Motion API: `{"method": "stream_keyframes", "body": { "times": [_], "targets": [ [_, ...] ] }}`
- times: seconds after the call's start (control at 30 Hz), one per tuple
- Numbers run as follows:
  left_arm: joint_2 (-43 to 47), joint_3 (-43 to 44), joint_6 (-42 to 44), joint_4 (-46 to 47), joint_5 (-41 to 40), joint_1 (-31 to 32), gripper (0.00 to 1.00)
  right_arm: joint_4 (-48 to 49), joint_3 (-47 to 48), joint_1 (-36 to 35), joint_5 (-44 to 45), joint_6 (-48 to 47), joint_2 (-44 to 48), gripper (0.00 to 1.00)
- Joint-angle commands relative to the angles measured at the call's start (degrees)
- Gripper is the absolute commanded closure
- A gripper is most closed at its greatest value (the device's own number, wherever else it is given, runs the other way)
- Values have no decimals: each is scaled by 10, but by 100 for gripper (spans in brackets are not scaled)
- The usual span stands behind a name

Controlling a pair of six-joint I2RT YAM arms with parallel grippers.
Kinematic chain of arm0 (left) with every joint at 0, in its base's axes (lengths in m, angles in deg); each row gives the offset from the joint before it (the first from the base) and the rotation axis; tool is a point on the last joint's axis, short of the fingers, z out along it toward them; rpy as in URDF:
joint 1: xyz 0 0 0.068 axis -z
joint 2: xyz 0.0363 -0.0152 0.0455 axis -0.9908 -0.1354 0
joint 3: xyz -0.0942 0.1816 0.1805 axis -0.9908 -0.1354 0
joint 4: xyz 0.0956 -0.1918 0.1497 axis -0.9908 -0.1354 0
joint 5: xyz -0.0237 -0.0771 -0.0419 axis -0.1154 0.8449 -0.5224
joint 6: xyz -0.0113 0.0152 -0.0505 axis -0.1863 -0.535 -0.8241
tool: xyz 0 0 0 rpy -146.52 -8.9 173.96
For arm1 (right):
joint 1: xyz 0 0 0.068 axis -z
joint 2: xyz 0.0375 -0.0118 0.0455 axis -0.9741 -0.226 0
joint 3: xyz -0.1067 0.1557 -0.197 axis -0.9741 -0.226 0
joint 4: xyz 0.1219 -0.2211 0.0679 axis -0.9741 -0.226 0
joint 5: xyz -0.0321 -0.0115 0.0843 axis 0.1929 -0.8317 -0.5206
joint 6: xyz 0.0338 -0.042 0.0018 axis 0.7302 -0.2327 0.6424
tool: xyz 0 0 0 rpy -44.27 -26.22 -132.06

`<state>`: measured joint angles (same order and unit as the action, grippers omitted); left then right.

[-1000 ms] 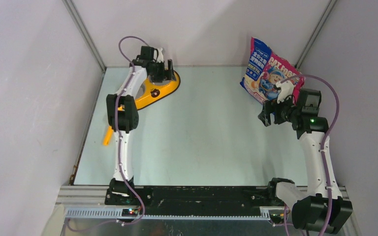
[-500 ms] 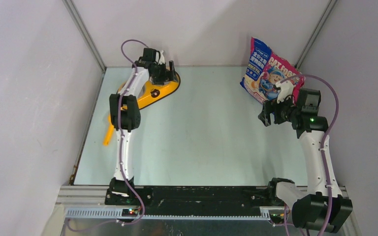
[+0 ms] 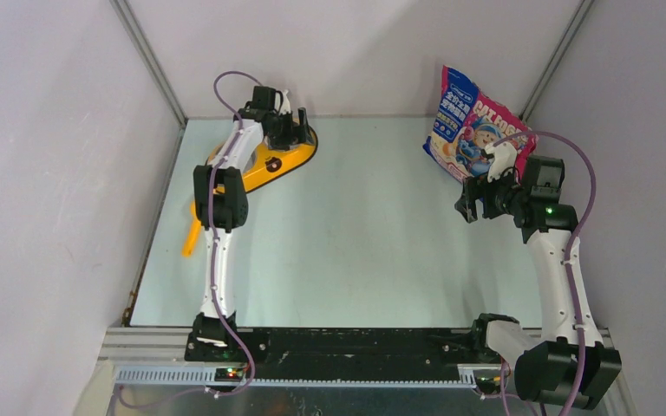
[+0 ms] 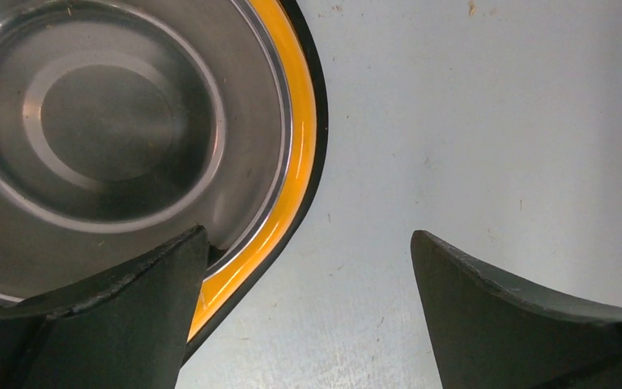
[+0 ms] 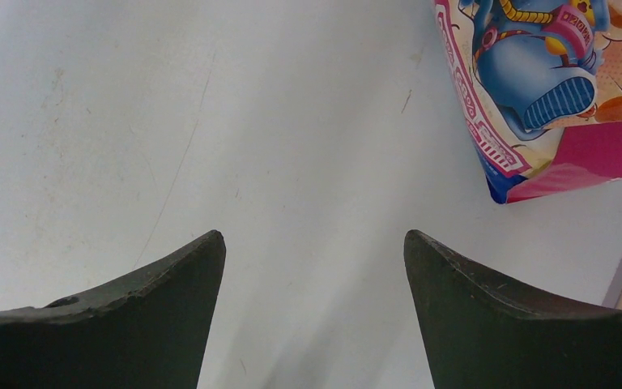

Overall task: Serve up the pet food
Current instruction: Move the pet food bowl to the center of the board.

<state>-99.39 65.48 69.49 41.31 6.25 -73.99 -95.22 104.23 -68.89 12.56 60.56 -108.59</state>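
Observation:
The pet food pouch point(image 3: 471, 124), glossy blue and pink with a cartoon animal, stands upright against the back right wall. Its lower corner point(image 5: 547, 85) shows at the top right of the right wrist view. My right gripper point(image 3: 483, 188) hovers just in front of the pouch, open, with only bare table between its fingers point(image 5: 314, 239). My left gripper point(image 3: 292, 128) is open over the far end of the yellow feeder point(image 3: 270, 161). One fingertip point(image 4: 170, 267) overlaps the rim of a bare steel bowl point(image 4: 113, 138); the other is over the table.
An orange scoop point(image 3: 191, 237) lies by the left wall, partly behind my left arm. Grey walls close in the table on the left, back and right. The feeder's yellow rim point(image 4: 301, 138) curves between my left fingers.
My left arm has shifted slightly over the feeder and its jaws have spread a little wider. The right arm and the pouch have not moved.

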Motion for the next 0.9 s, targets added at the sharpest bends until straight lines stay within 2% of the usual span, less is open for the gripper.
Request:
{"method": "stream_keyframes", "body": {
  "times": [0.0, 0.47, 0.57, 0.73, 0.87],
  "targets": [
    [-14, -26, -10, -36, 22, 10, 0, 9, 1, -3, 3, -5, 0, 16],
    [36, -94, 8, -22, 36, 22, 0, 8, 1, -7, 3, -6, -1, 16],
    [40, -66, 6, -20, 38, 22, 0, 8, 1, -12, 8, -8, -5, 16],
    [45, 39, 19, -50, 49, 22, 0, 8, 1, -15, 12, -8, -13, 16],
    [100, 33, 45, -61, 81, 22, 0, 8, 1, -16, 12, -7, -14, 16]
  ]
}}
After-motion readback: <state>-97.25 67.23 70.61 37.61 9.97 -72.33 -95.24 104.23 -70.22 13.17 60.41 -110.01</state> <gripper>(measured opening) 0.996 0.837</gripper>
